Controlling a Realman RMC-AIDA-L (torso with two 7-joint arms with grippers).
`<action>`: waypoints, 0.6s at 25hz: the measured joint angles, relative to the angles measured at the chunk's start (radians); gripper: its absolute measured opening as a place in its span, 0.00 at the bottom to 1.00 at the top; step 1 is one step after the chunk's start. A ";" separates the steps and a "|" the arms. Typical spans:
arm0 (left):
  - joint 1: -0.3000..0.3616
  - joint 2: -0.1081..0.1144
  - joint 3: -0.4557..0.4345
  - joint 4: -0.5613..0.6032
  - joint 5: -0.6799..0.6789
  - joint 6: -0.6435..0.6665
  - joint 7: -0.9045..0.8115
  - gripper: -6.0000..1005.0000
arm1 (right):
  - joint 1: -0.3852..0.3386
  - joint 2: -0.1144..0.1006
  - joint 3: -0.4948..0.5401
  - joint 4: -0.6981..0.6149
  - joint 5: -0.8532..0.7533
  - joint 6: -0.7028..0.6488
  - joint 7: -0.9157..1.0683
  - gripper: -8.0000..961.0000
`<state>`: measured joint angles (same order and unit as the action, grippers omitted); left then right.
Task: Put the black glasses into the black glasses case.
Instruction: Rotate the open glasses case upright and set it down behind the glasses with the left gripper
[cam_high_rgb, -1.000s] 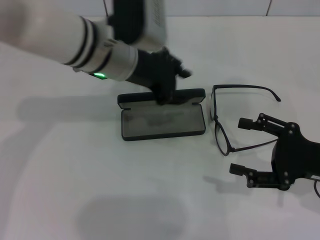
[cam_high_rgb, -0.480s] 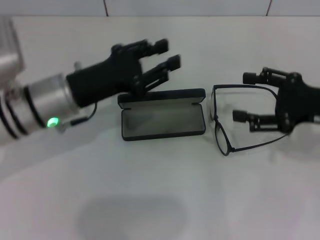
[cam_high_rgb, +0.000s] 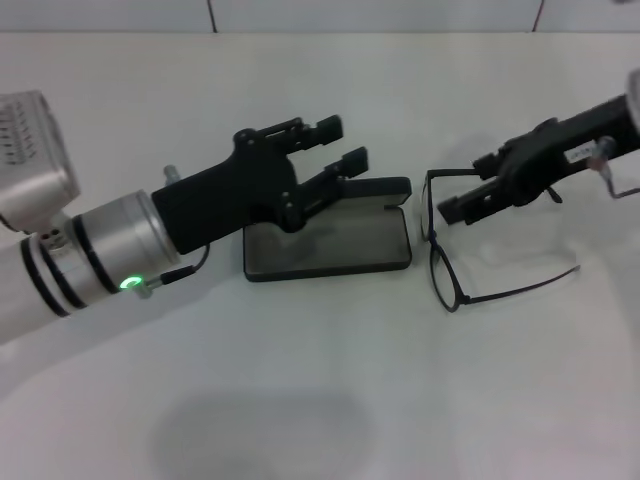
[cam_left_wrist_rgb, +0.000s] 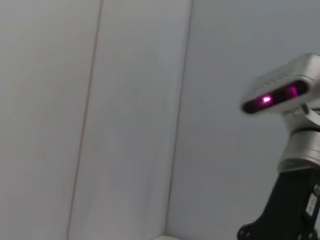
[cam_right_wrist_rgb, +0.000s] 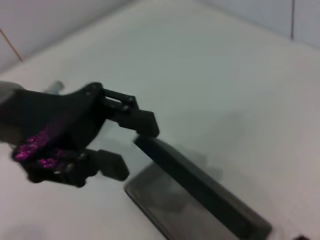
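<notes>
On the white table (cam_high_rgb: 330, 380) in the head view, the black glasses case (cam_high_rgb: 327, 238) lies open with its grey lining up and its lid standing at the far side. The left hand (cam_high_rgb: 338, 150) reaches in over the case's far left part, its two fingers spread apart and holding nothing, the lower finger just by the lid's edge. To the right of the case lie the black glasses (cam_high_rgb: 447, 245), unfolded, lenses toward the case. The right hand (cam_high_rgb: 470, 187) hovers over their far temple arm, fingers parted and empty. The left wrist view shows only a pale wall and the right arm's camera housing, wrist and black gripper. In the right wrist view the left hand (cam_right_wrist_rgb: 131, 143) appears with fingers spread beside the lid of the case (cam_right_wrist_rgb: 200, 192). No lettering is readable.
</notes>
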<state>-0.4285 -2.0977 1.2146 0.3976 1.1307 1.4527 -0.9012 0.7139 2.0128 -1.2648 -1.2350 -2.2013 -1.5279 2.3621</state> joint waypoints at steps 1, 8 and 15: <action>-0.013 0.000 0.000 -0.013 0.001 0.000 0.009 0.48 | 0.016 0.001 -0.021 0.001 -0.029 -0.001 0.040 0.90; -0.041 0.001 0.012 -0.036 0.007 -0.013 0.046 0.49 | 0.026 0.010 -0.204 0.003 -0.084 0.145 0.181 0.90; -0.046 0.004 0.028 -0.034 0.007 -0.016 0.038 0.50 | 0.008 0.013 -0.364 0.028 -0.147 0.302 0.278 0.89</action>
<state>-0.4741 -2.0934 1.2422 0.3636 1.1379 1.4362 -0.8629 0.7216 2.0260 -1.6288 -1.2072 -2.3478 -1.2256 2.6398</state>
